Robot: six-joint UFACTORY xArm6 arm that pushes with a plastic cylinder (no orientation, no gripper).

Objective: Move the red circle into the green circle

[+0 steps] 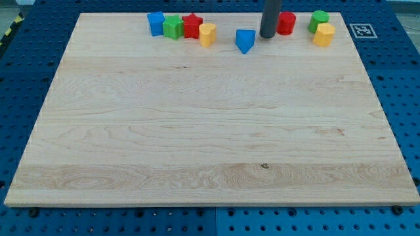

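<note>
The tool is a straight dark rod descending from the view's top edge; it has no jaws to open or close and grips nothing. My tip (267, 36) rests on the worktop (210, 131) near its top edge, right of centre. The red circle (286, 23) lies just beside the rod on the view's right, touching it or nearly so; the contact itself cannot be resolved. Further to the view's right, apart from the red circle, stands the green circle (319, 19), with a yellow block (323, 35) touching its lower side. To the view's left of my tip, near but separate, lies a blue triangular block (245, 40). Further left, a row of four blocks sits close together along the top edge: a yellow block (207, 34), a red star-shaped block (191, 25), a green block (172, 27) and a blue block (155, 23). A black-and-white marker tag (363, 30) is fixed beyond the worktop's top right corner.
</note>
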